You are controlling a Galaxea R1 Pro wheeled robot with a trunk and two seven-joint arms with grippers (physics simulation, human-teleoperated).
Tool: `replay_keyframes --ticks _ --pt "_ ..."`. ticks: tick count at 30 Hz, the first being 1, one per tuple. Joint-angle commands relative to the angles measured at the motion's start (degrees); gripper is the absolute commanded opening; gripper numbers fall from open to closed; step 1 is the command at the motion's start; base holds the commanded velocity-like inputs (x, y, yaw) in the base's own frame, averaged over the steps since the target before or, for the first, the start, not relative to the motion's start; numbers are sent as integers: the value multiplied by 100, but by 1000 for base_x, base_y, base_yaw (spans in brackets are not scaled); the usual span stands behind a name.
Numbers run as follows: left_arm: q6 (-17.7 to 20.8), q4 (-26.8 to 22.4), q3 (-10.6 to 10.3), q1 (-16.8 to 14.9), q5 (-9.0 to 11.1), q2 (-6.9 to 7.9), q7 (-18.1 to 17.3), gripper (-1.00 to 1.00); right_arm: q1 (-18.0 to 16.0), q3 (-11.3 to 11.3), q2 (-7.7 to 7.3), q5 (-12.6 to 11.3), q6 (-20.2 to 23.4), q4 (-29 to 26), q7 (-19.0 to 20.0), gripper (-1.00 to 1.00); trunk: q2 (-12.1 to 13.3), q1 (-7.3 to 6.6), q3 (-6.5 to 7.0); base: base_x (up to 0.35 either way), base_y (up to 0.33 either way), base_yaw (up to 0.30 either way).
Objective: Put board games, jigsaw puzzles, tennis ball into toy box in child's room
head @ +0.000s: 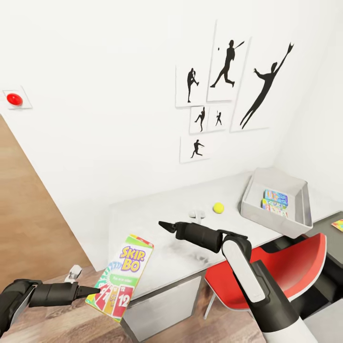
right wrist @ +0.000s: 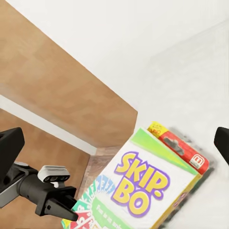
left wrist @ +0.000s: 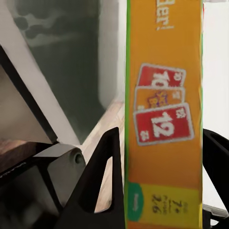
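Observation:
My left gripper (head: 96, 289) is shut on the lower edge of the yellow-green-red Skip-Bo board game (head: 125, 274), holding it tilted in the air just off the table's (head: 152, 214) near-left corner. In the left wrist view the box (left wrist: 164, 119) stands between the two black fingers (left wrist: 102, 181). My right gripper (head: 164, 225) hovers open over the light-grey table top, pointing at the box (right wrist: 148, 186). The tennis ball (head: 218, 207) lies on the table beside the grey toy box (head: 295, 221), which holds two colourful flat boxes (head: 275, 202). A jigsaw puzzle (head: 338, 225) peeks in on the dark wing.
A red chair (head: 286, 262) is tucked under the table in front of the toy box, close to my right arm. A small pale object (head: 197, 215) lies near the ball. Baseball silhouette prints (head: 228, 90) hang on the white wall. A wooden panel (head: 28, 214) stands at left.

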Motion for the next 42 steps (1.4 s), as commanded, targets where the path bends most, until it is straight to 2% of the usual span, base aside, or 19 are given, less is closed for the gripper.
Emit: replay_keyframes --ticks 1,3,8,13,17,19,22,27,29,34,37,42 --pt "62 -19 -8 -3 6 3 -20 -100 -5 3 -11 31 2 -2 31 100 36 -21 11 0 0 0" --pt "61 -37 -8 -3 6 4 -56 -100 -5 4 -31 27 -12 -1 30 100 116 -65 47 0 0 0" --pt "56 -53 -15 -3 -8 23 -401 -100 -3 3 -15 37 -22 0 14 100 316 -175 136 0 0 0" --pt "61 -119 -16 -3 -6 59 -401 -100 -5 -27 -52 -17 27 -26 38 100 517 -285 226 0 0 0" --pt "113 -142 5 -3 10 157 -401 -100 -2 -38 -60 -36 51 -61 40 100 677 -373 298 0 0 0" --pt "456 -290 23 -24 38 261 -401 -100 -4 -65 -79 -38 57 -70 51 100 757 -417 334 0 0 0" --pt "1065 -876 26 -69 57 380 -401 -100 30 -203 -91 -36 64 -44 76 100 878 -483 388 0 0 0" --pt "1283 -1234 86 -72 77 408 -401 -100 116 -597 -99 -47 43 -21 197 100 1078 -592 478 0 0 0" --pt "1300 -1266 185 -73 82 419 -401 -100 175 -677 -98 -47 31 -18 271 100 1159 -636 514 0 0 0" --pt "1318 -1286 693 -73 74 433 -401 -100 276 -741 -95 -48 3 -19 369 100 1359 -746 624 0 0 -32" --pt "1320 -1288 792 -73 69 442 -401 -100 315 -748 -92 -48 -2 -32 406 100 1479 -812 703 0 0 -71" --pt "1320 -1288 824 -73 68 447 -401 -100 327 -738 -91 -46 -11 -47 515 100 1680 -922 837 0 0 -77"
